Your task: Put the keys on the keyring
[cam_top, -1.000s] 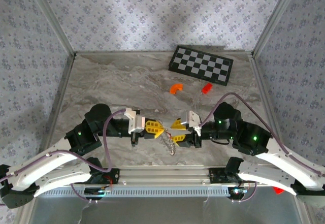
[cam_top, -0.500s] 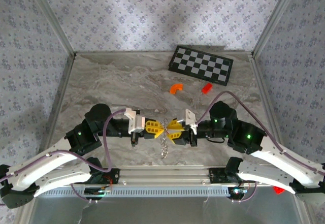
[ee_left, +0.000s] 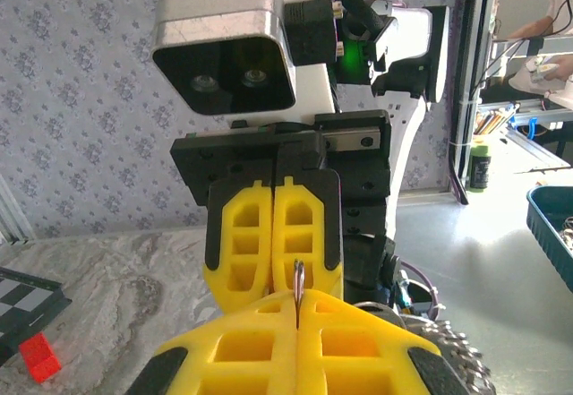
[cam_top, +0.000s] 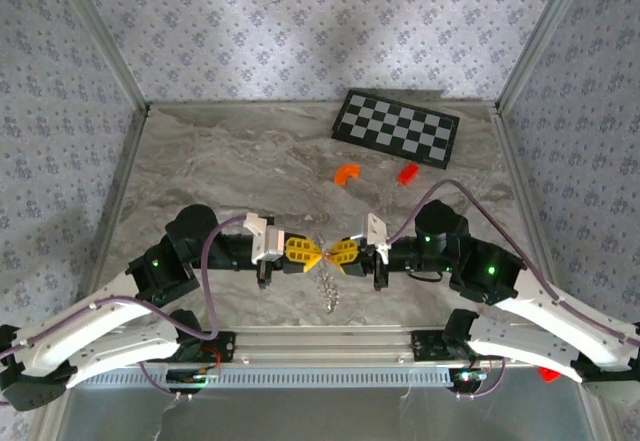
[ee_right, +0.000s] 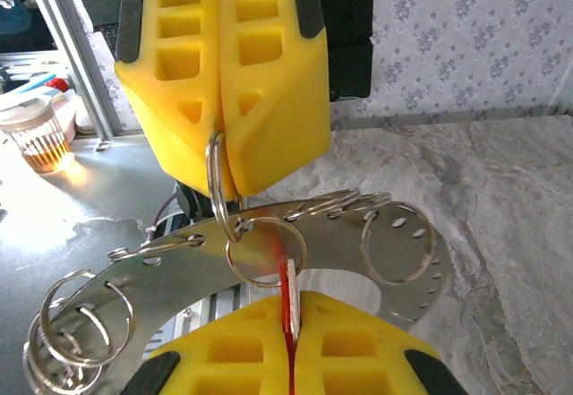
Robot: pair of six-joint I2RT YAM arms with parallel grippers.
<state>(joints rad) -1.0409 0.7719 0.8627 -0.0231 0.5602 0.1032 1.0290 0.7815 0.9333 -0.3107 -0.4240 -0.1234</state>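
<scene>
— Yellow fingertips meet right above the keyring (cam_top: 328, 289) in the overhead view. The left gripper (cam_top: 308, 252) and right gripper (cam_top: 338, 253) sit tip to tip, and the keyring dangles beneath them.

— And the left wrist view?

— The left fingers are clenched on one split ring (ee_left: 298, 279) of the keyring, seen edge-on at their seam. The right gripper's jaws opposite are pressed together too.

— The right wrist view?

— The right jaws pinch the red key (ee_right: 286, 292) edge-on, just under that split ring. The keyring's perforated strip (ee_right: 170, 256) curves between them. I'd hold the ring rigid and slowly steer the key's hole onto the ring's split end. Whether it has caught, I can't tell.
</scene>
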